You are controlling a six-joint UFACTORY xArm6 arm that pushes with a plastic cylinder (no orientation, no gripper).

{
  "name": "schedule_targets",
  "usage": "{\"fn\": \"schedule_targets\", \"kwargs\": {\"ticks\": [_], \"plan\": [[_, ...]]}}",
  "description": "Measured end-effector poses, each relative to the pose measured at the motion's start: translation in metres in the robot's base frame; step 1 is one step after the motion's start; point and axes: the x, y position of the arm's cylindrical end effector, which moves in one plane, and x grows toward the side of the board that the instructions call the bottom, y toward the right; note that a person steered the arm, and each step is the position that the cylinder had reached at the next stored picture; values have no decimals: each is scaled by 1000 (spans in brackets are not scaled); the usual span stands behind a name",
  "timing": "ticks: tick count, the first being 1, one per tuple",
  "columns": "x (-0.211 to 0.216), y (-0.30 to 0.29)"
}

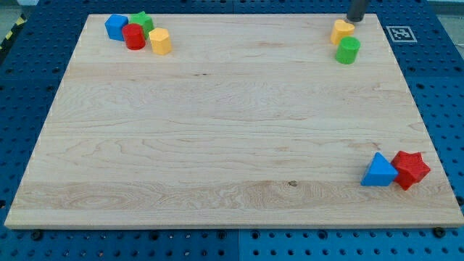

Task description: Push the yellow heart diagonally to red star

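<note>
My tip at the yellow heart's upper right, not yet lined up for the diagonal push

My tip [356, 20] sits at the view's top right edge of the counter [217, 130]; this rod has no fingers to spread or pinch. Just below and left of my tip lies the yellow heart [342, 30], a green cylinder [348, 50] touching it below. Far below my tip, near the view's bottom right, the red star [411, 170] touches a blue triangular block [378, 171]. To do it well, I judge the tip should get behind the heart's upper left side, steer right of the green cylinder, and push steadily so the heart does not spin away
</note>
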Motion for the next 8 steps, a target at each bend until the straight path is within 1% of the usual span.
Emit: {"fn": "schedule_targets", "kwargs": {"ticks": [1,2,3,4,6,8], "plan": [[24,-26],[27,-53],[35,-58],[55,-58],[82,-63],[105,-82]]}}
